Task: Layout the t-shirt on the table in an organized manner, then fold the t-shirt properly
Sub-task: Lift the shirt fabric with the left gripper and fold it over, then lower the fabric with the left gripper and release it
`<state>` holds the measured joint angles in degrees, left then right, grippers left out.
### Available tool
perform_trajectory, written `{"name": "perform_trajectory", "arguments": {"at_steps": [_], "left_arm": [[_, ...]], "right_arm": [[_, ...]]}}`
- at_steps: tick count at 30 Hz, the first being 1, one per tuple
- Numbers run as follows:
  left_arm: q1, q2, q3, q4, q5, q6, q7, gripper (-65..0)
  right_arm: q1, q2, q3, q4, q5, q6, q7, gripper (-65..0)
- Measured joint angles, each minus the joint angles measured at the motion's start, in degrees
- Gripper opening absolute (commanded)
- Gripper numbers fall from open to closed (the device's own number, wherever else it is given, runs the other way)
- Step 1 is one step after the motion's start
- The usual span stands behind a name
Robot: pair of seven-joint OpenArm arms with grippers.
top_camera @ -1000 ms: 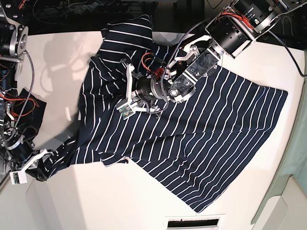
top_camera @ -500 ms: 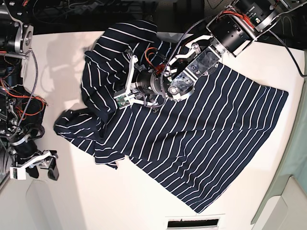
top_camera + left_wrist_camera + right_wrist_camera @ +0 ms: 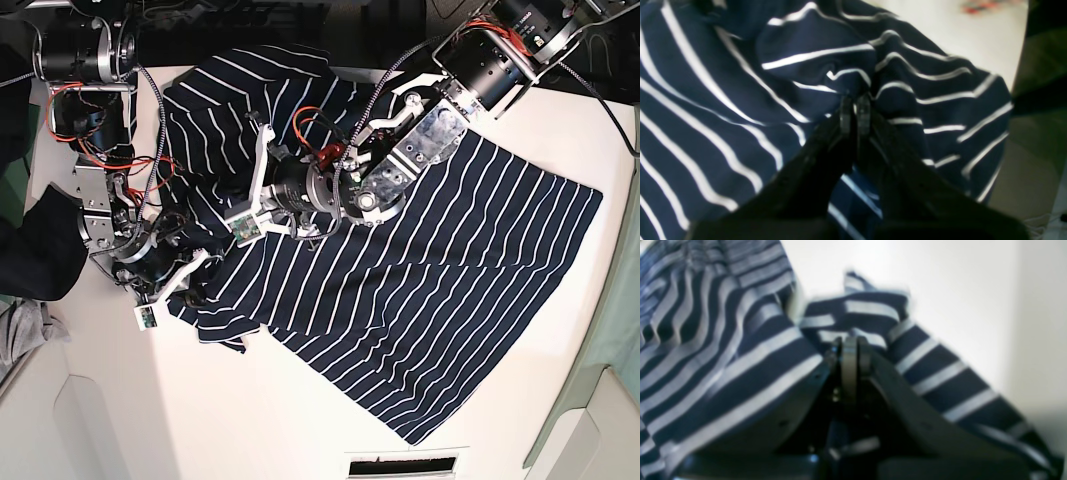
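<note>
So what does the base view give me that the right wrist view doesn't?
Only the base view shows the whole t-shirt spread over the table, both arms, and the left gripper on bunched fabric. Only the right wrist view shows the right gripper up close, jaws shut on a striped fold. Both show striped cloth on white tabletop.

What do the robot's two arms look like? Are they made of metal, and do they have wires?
Yes! Both arms are built from silver metal brackets and chunky black round motor parts, with red, orange and black wires looping along them. The left gripper and the right gripper end in thin black jaws with ridged tips, and each has a white frame carrying a small green circuit board.
</note>
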<state>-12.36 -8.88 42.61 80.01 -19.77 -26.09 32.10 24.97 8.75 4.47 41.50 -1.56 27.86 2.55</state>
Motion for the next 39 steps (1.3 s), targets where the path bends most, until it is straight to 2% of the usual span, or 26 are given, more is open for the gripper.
{"name": "perform_trajectory", "arguments": {"at_steps": [5,8,11,13,16,18,21,23,27,29,31,32,37,39], "left_arm": [[0.00,-1.01,-10.80,0.02,0.02,-0.11,0.11,-65.0],[-0.04,-1.92,-17.73,0.02,-0.66,0.09,1.09,-65.0],[0.04,-3.74,-21.75,0.02,-5.86,-0.15,2.01,-65.0],[0.44,-5.40,-22.51,0.04,-9.42,-2.45,2.16,-65.0],[2.08,-7.10,-22.77,0.04,-14.62,-9.03,3.21,-65.0],[3.58,-7.06,-22.80,0.04,-18.80,-12.81,5.64,-65.0],[6.05,-5.40,-21.86,0.04,-26.18,-13.00,6.95,-65.0],[7.48,-4.00,-20.22,0.04,-28.61,-13.00,6.88,-65.0],[8.74,-0.90,-16.20,0.04,-28.87,-13.00,6.91,-41.1],[8.87,-0.28,-15.08,0.04,-28.85,-12.98,6.97,-35.1],[8.81,0.09,-15.04,0.04,-28.87,-13.00,6.93,-34.9],[8.70,0.15,-15.30,0.04,-29.18,-13.00,7.69,-34.9],[8.90,-0.15,-20.39,3.28,-35.30,-13.00,15.76,-34.9],[8.85,-0.66,-23.28,6.12,-37.59,-13.03,15.58,-34.9]], "right_arm": [[-1.44,1.88,-0.20,-0.52,-0.76,-1.88,0.24,-65.0],[-2.19,3.19,-0.26,-0.52,-0.85,-4.92,0.46,-65.0],[-2.29,4.83,-0.26,-0.52,-0.87,-6.45,0.44,-65.0],[-2.05,5.70,-0.26,-0.52,-0.90,-6.49,0.37,-65.0],[-1.05,6.34,-0.26,-0.59,-1.51,-8.07,0.20,-65.0],[0.13,6.29,-0.26,-0.63,-2.19,-9.55,0.04,-65.0],[2.40,6.16,-0.26,-0.63,-2.54,-9.90,0.22,-65.0],[3.82,6.19,-0.26,-0.63,-2.23,-9.90,0.35,-65.0],[4.39,6.32,-0.26,-0.63,3.63,-9.92,0.44,-65.0],[4.02,5.97,-0.24,-0.63,6.32,-9.92,0.24,-52.3],[3.50,5.66,-0.24,-0.63,8.72,-9.90,0.02,-38.0],[3.28,5.66,-0.24,-0.63,10.25,-9.90,-0.02,-33.4],[0.42,5.68,4.33,1.66,14.53,-9.11,-0.02,-32.0],[-1.60,5.64,7.30,3.93,17.20,-6.38,-0.39,-32.0]]}}
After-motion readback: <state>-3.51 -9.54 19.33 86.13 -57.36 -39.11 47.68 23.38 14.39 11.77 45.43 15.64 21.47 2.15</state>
